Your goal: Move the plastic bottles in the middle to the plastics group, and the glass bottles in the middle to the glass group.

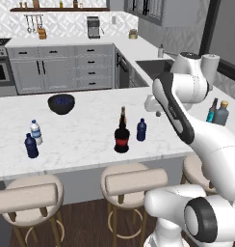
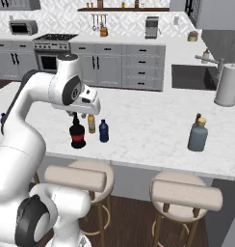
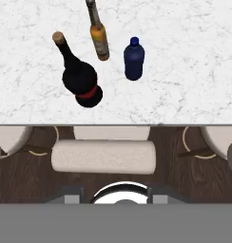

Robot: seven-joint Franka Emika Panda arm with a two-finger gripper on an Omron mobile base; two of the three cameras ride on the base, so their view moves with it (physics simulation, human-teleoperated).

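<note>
Marble counter (image 1: 81, 137) carries a dark bowl (image 1: 61, 103) of small blue items; fingers' spread I cannot tell.

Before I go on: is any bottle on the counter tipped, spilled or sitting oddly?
Nothing stands out. The squat dark bottle with red label, the slim amber bottle and the small navy-blue bottle all stand upright and apart on the white marble counter, with no spill around them.

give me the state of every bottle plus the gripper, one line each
dark red-label bottle: upright, middle of counter
amber bottle: upright, behind it
middle navy bottle: upright, capped
left navy bottle: upright beside water bottle
teal bottle: upright beside grey-blue bottle
gripper: above counter, holding nothing
</note>
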